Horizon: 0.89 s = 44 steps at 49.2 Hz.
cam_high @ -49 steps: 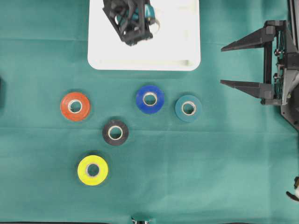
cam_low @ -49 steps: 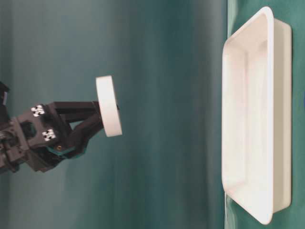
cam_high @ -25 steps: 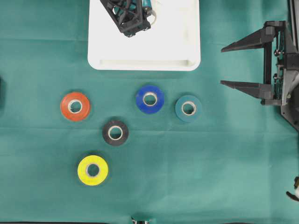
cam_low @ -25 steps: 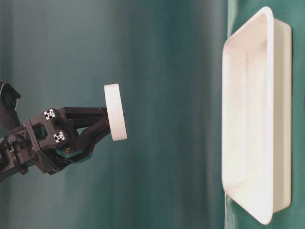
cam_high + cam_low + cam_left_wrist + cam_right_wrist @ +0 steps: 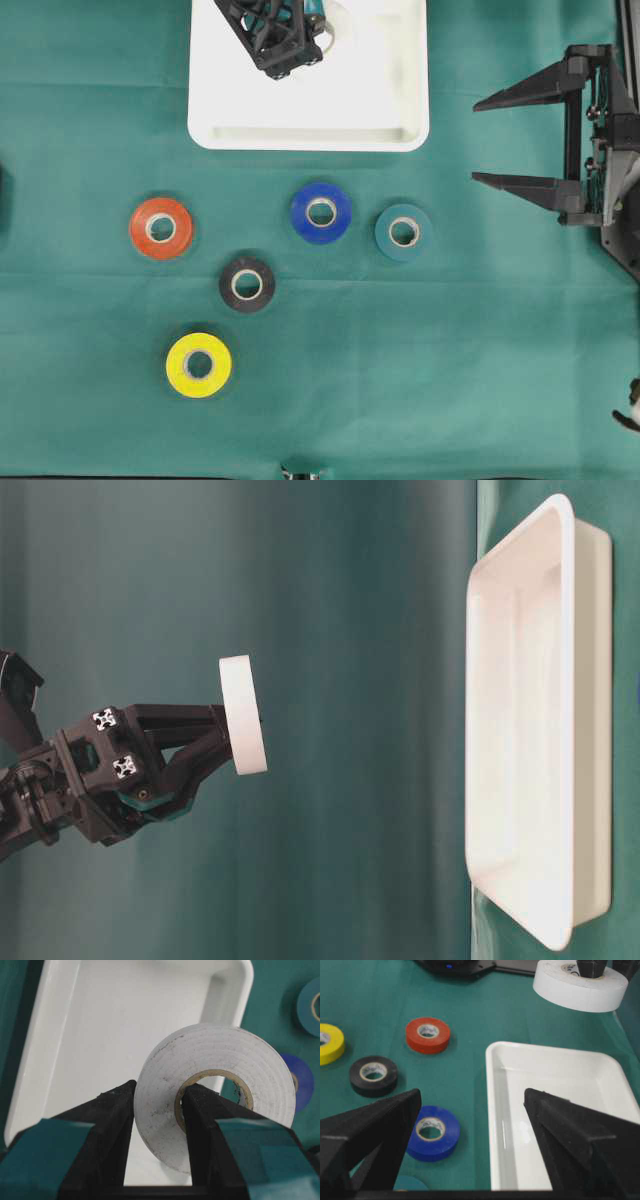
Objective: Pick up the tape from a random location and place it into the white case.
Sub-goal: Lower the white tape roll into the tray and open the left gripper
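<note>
White tape roll, airborne over the white case

You are looking at the left gripper pinching the white tape roll, one finger through its core, one outside, hanging above the white case and apart from its rim. The right gripper is idling with jaws spread wide, beside the case's right edge. Orange, black, yellow, blue and teal rolls are lying apart on the green cloth.
</note>
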Each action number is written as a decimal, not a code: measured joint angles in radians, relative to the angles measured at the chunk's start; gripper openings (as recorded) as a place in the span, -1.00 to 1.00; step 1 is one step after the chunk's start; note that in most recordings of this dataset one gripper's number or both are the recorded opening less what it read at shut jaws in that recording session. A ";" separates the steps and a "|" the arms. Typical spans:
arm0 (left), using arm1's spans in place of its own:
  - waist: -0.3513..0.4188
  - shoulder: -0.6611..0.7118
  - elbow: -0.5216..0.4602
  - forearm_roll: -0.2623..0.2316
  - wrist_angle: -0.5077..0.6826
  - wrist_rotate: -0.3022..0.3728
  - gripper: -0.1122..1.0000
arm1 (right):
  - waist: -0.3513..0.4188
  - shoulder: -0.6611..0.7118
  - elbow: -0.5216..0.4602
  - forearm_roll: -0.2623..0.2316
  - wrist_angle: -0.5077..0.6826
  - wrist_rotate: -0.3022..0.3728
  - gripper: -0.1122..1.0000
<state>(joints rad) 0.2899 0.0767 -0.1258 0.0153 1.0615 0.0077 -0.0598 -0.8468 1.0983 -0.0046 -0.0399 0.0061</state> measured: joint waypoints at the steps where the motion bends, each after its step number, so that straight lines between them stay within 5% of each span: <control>1: -0.002 0.000 0.000 0.000 0.000 0.002 -0.36 | 0.002 0.000 0.000 0.000 -0.002 0.000 0.86; 23: 0.000 0.000 0.049 0.000 -0.052 0.000 -0.36 | 0.002 0.000 0.000 0.000 0.000 0.000 0.86; 44: 0.067 0.003 0.282 0.000 -0.272 0.000 -0.36 | 0.002 -0.002 0.000 0.000 -0.003 0.000 0.86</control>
<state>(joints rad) 0.3574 0.0798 0.1565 0.0153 0.7900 0.0077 -0.0583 -0.8483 1.0983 -0.0046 -0.0430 0.0061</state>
